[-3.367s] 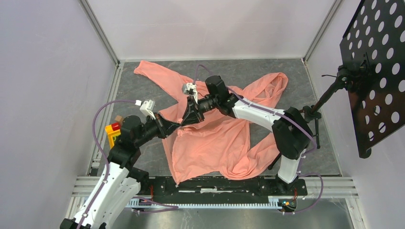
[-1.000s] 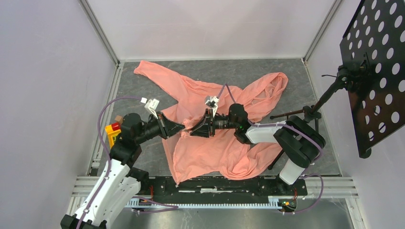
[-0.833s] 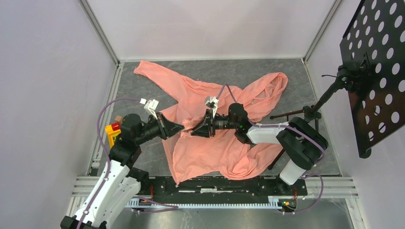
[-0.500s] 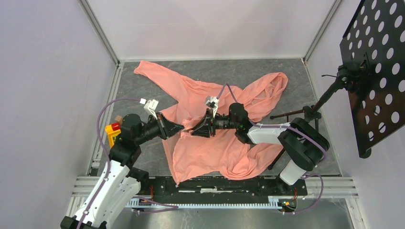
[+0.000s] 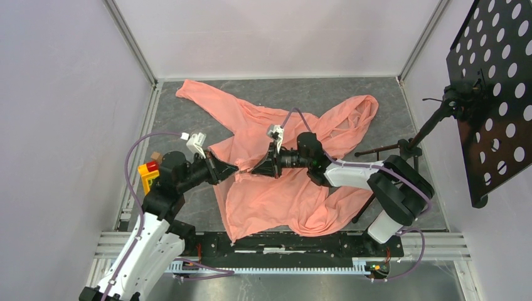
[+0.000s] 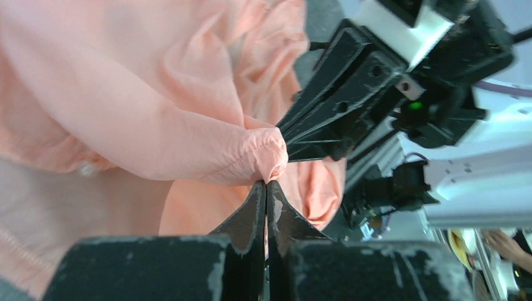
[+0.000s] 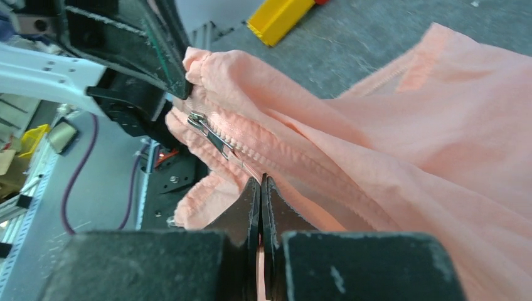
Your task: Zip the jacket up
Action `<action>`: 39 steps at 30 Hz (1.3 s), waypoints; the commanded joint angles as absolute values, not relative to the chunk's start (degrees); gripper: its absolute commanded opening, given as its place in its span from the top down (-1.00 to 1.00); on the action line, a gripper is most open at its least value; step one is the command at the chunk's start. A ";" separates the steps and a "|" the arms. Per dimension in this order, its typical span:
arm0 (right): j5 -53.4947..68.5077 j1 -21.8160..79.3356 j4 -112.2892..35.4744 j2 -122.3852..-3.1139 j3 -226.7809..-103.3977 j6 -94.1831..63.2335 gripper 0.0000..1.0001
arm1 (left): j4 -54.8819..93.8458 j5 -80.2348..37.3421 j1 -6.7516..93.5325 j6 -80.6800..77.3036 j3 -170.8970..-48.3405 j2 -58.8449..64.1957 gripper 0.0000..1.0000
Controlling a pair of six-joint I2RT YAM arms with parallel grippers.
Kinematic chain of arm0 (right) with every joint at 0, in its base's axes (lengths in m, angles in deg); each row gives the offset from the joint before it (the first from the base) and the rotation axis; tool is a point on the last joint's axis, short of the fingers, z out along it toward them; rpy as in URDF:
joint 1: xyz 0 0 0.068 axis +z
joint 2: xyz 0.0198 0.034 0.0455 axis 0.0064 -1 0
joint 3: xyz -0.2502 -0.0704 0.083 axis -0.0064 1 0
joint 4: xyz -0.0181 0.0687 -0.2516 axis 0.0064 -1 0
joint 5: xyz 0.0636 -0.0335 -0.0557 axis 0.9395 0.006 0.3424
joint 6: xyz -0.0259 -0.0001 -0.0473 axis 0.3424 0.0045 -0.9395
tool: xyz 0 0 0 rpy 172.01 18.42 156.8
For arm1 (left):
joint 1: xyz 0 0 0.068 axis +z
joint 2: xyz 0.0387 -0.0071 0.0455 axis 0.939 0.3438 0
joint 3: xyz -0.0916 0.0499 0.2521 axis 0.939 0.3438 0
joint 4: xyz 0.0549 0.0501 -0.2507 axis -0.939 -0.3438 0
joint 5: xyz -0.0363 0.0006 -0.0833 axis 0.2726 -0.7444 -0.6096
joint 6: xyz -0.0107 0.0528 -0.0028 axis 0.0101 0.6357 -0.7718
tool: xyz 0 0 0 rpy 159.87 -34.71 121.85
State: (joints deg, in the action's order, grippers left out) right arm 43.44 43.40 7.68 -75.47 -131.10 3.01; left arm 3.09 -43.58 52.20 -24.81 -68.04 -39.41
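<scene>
The salmon-pink jacket (image 5: 282,188) lies spread and crumpled over the grey table, with one sleeve reaching far left and the hood at far right. My left gripper (image 5: 229,168) is shut on a bunched fold of the jacket's front edge (image 6: 251,153). Just to its right, my right gripper (image 5: 256,168) points toward it, almost tip to tip. In the right wrist view, its fingers (image 7: 274,207) are pressed together on the thin pull strip of the zipper slider (image 7: 282,160). The metal zipper slider (image 7: 206,128) hangs a little ahead of the tips, beside the left gripper's finger (image 7: 157,56).
A yellow and red block (image 5: 148,172) sits by the left arm at the table's left edge. A black perforated panel on a stand (image 5: 492,94) with tripod legs (image 5: 401,150) occupies the right side. Enclosure walls surround the table.
My right gripper's fingers have gone from partly open to shut on the zipper's pull strip. Both grippers and the pinched fold have shifted slightly left.
</scene>
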 commanded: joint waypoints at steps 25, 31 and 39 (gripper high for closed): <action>-37.14 27.49 -58.25 -80.13 -154.16 -42.39 0.99 | -13.52 -3.50 52.40 -34.54 -67.13 -49.12 0.95; -38.58 19.54 -54.05 -84.47 -156.86 -51.14 1.00 | -11.99 -1.80 52.45 -35.93 -64.00 -51.75 0.96; -17.61 20.09 -58.68 -79.76 -160.55 -44.47 0.92 | -10.16 -1.87 52.40 -37.12 -61.36 -56.27 0.95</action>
